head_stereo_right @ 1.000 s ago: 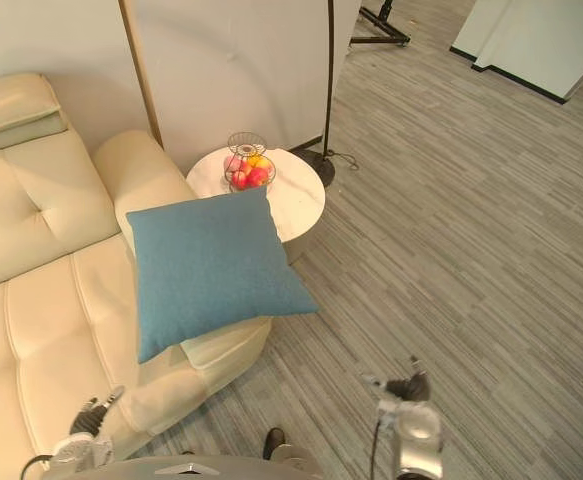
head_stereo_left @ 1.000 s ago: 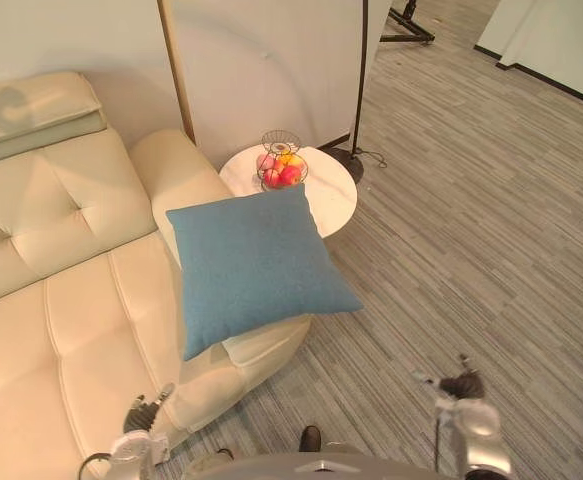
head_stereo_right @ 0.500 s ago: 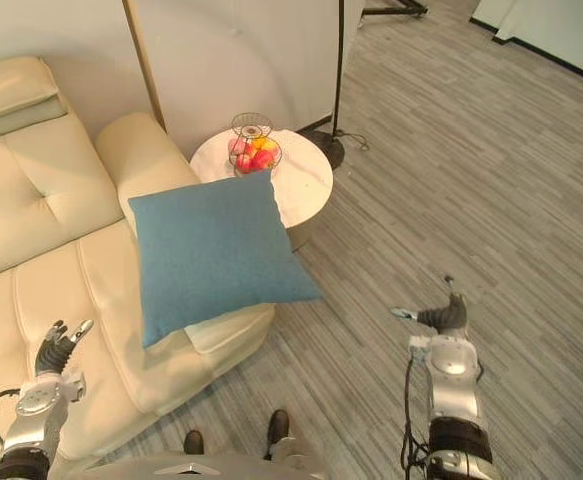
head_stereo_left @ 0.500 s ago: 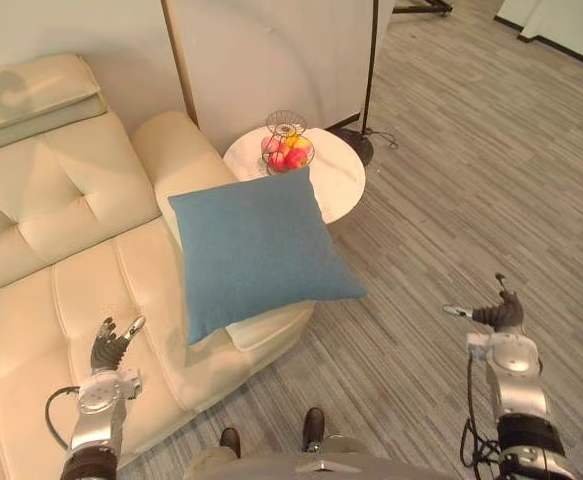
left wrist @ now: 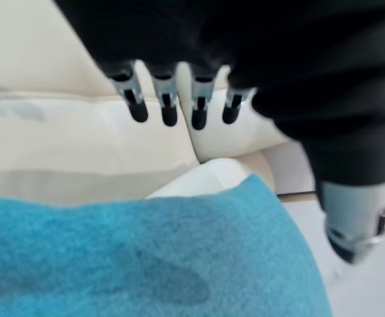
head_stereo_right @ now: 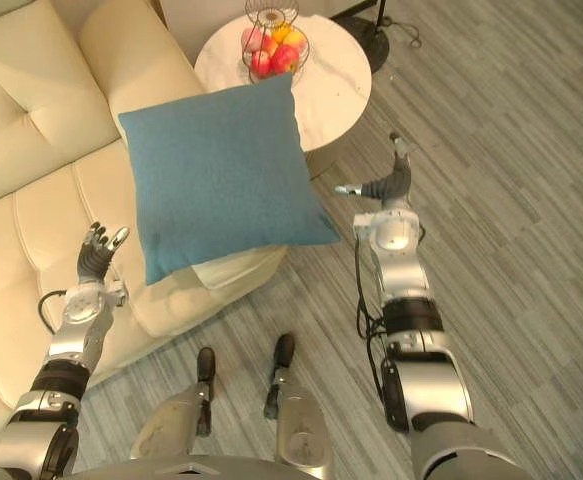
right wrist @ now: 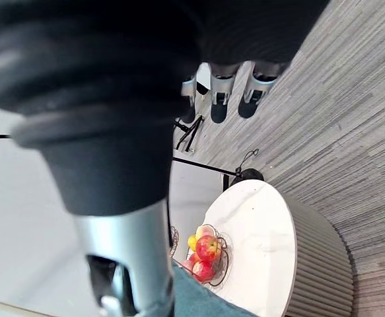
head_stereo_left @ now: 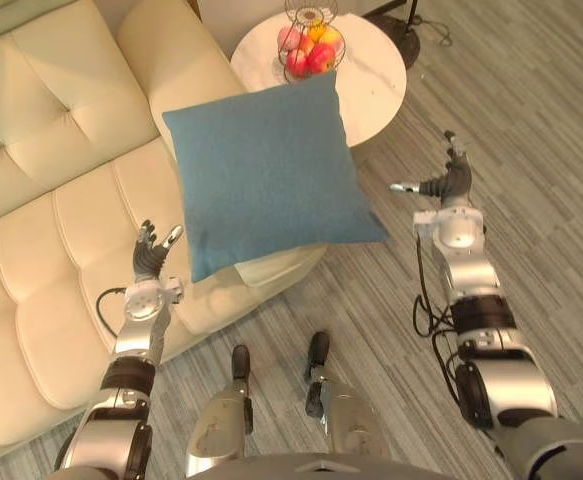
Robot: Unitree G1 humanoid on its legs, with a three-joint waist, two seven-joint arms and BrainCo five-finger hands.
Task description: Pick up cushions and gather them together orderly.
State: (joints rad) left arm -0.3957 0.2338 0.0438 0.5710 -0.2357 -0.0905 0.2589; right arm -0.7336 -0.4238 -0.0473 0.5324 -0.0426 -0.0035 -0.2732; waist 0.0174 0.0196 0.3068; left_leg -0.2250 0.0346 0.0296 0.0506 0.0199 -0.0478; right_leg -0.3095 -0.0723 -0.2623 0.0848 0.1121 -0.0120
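A blue cushion [head_stereo_left: 261,165] leans over the cream sofa's [head_stereo_left: 51,250] right armrest, one corner hanging past the seat edge and its top corner near the round table. The cream armrest [head_stereo_left: 271,268] peeks out beneath it. My left hand [head_stereo_left: 151,255] is raised over the sofa seat just left of the blue cushion [left wrist: 146,257], fingers straight and empty. My right hand [head_stereo_left: 449,185] is held up to the right of the cushion, above the floor, fingers spread and holding nothing.
A round white side table [head_stereo_left: 371,75] stands behind the cushion with a wire basket of fruit [head_stereo_left: 309,50] on it. A lamp base [head_stereo_left: 411,25] sits on the grey striped floor [head_stereo_left: 541,150] beyond the table.
Both arms have risen and reached forward, each hand now flanking the blue cushion. The camera has tilted down and closer; the cushion itself has not moved.
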